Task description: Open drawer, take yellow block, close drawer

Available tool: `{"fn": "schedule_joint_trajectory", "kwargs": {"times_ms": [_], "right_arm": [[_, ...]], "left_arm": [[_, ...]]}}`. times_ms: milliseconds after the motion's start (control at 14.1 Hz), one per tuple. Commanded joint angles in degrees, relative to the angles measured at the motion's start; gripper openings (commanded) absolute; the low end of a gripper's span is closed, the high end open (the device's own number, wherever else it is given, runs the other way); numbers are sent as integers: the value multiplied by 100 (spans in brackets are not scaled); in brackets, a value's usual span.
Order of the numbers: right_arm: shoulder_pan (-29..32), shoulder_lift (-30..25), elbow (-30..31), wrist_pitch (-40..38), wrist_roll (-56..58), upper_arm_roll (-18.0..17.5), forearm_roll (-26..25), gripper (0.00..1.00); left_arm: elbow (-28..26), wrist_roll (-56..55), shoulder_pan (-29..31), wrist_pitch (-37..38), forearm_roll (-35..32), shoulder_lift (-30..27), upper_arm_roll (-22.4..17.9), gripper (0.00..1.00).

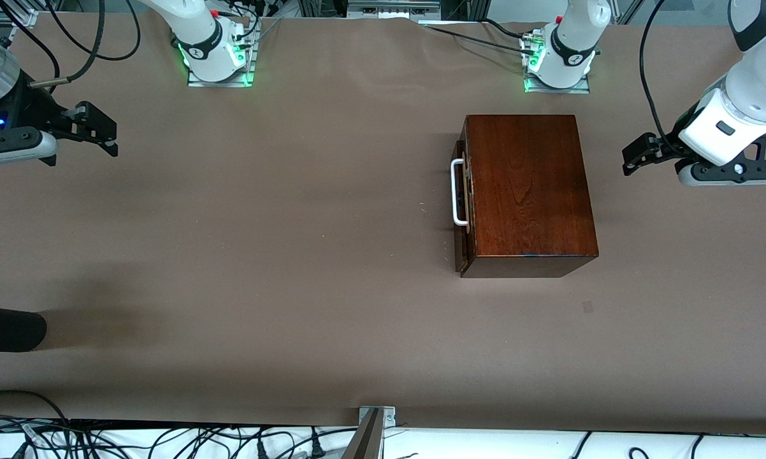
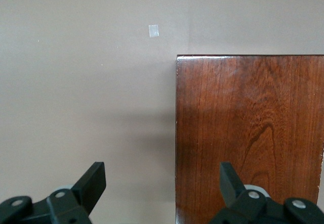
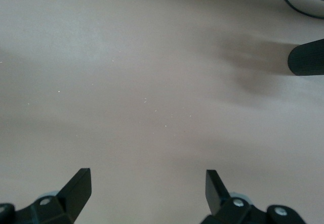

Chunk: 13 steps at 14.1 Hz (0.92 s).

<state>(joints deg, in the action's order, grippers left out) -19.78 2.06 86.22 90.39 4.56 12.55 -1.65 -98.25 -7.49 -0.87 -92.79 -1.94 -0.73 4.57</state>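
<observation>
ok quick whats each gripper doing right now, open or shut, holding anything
Left gripper: open, empty, up beside the wooden box at the left arm's end of the table.
Right gripper: open, empty, over bare table at the right arm's end.

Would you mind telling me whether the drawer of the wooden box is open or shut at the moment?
Shut: the drawer front sits flush with the wooden box, and no pale interior shows beside its white handle.

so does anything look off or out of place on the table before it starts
Nothing stands out. The wooden box sits flat with its drawer shut, handle intact. The left gripper and right gripper wait open at the table's ends. No yellow block shows.
</observation>
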Motion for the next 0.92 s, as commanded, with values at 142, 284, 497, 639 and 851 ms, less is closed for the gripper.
{"fn": "schedule_joint_trajectory", "kwargs": {"times_ms": [142, 284, 497, 639, 851], "right_arm": [[1, -13, -71, -100, -43, 2, 15, 100], [1, -13, -71, -92, -34, 2, 15, 100], [1, -13, -71, -92, -43, 2, 15, 100], [1, -13, -71, -92, -43, 2, 15, 100], [1, -13, -71, -92, -34, 2, 15, 100]], "left_arm": [[210, -60, -27, 200, 72, 47, -9, 100], [210, -51, -36, 200, 63, 55, 0, 100], [210, -33, -36, 349, 54, 73, 0, 100], [210, -16, -36, 402, 62, 82, 0, 100], [245, 2, -45, 437, 54, 134, 26, 100]]}}
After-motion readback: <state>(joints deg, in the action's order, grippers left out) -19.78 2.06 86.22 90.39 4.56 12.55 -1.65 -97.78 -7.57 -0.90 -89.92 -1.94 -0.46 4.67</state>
